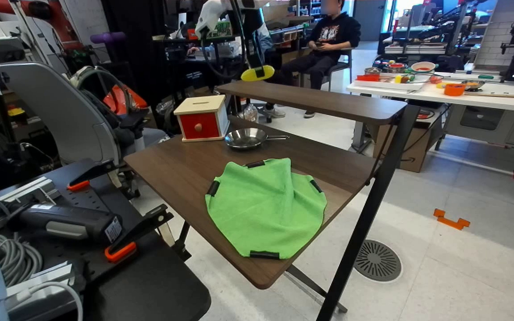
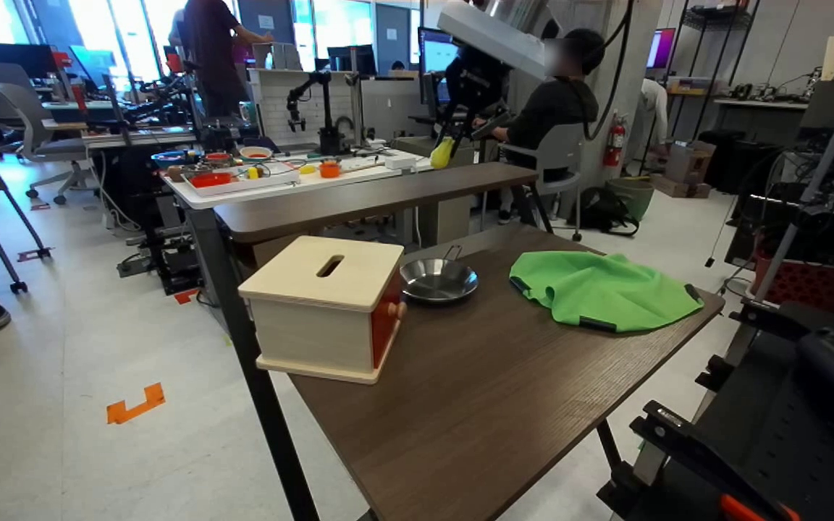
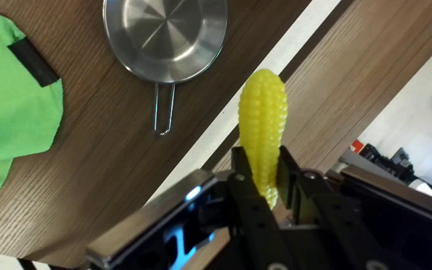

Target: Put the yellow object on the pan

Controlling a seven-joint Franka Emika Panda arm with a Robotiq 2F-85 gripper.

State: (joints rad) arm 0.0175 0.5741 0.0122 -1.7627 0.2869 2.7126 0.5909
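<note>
The yellow object is a bumpy, corn-like oblong, seen in the wrist view [image 3: 262, 108] and in both exterior views [image 1: 249, 75] [image 2: 441, 153]. My gripper [image 3: 261, 159] is shut on its lower part, with a finger on each side; the gripper also shows in an exterior view [image 1: 260, 69]. The object is held in the air, above the level of the raised shelf. The pan, round and silver with a wire handle, lies on the brown table in both exterior views [image 1: 244, 139] [image 2: 439, 282]. In the wrist view the pan [image 3: 165, 41] is left of the yellow object, its top edge cut off.
A red and cream box [image 1: 199, 125] stands beside the pan, also in an exterior view [image 2: 316, 333]. A green cloth [image 1: 266, 209] lies on the table [image 2: 446, 405]. A raised brown shelf [image 1: 319, 99] runs along one table side, and shows in the wrist view [image 3: 351, 75].
</note>
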